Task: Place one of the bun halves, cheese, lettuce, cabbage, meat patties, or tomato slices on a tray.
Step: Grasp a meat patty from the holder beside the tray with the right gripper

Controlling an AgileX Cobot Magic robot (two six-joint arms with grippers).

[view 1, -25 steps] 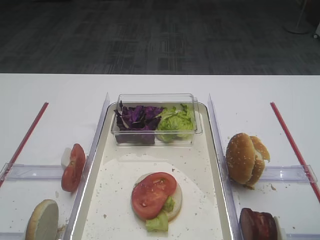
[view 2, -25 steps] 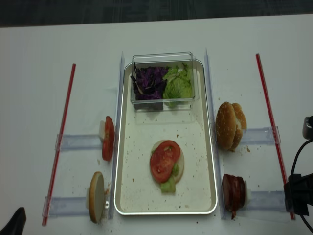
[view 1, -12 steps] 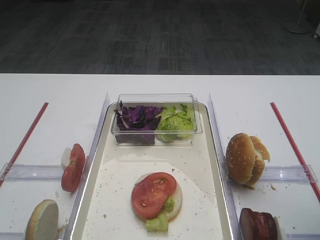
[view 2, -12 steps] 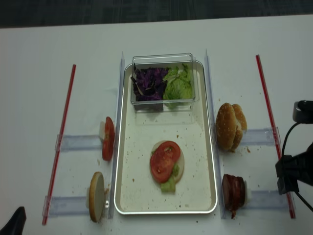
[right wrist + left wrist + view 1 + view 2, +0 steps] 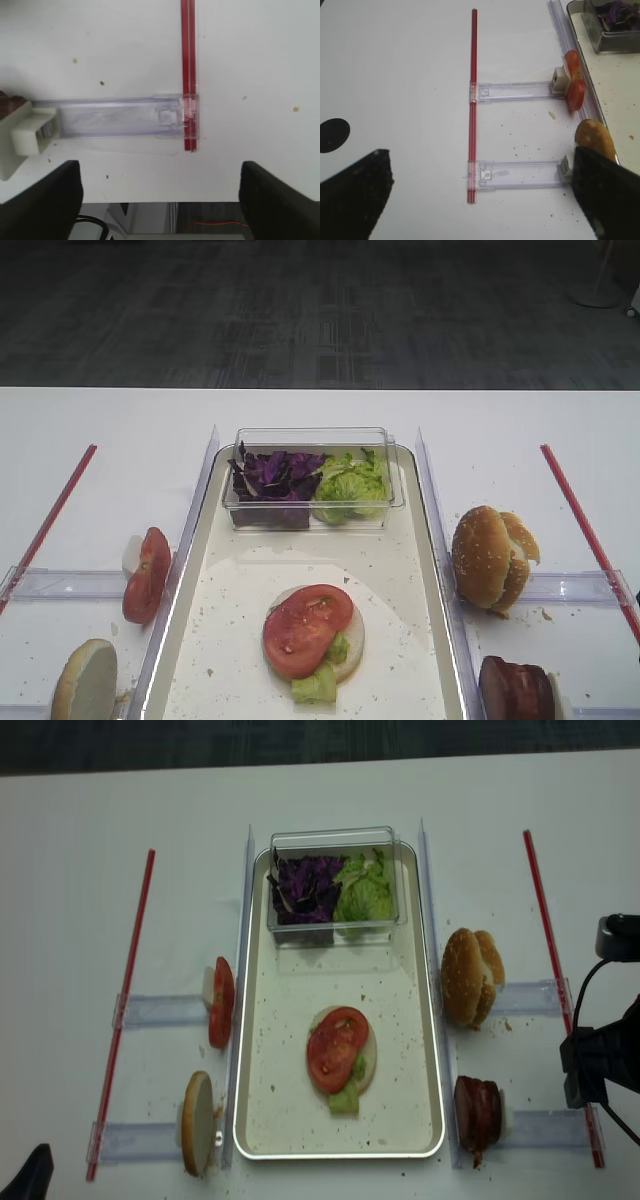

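Right hand [image 5: 160, 175] has advanced toward meat patties [image 5: 477, 1112].

A big flat white table [image 5: 110, 430] fills the near part of the room. Behind it, on the far side, lies a dark grey carpet floor [image 5: 300, 310] with faint square patterns.

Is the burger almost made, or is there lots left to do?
Started: the tray holds a bun half with lettuce and a tomato slice on top. Both pincers are open and empty. Meat patties and top buns wait right of the tray, so there's plenty left.
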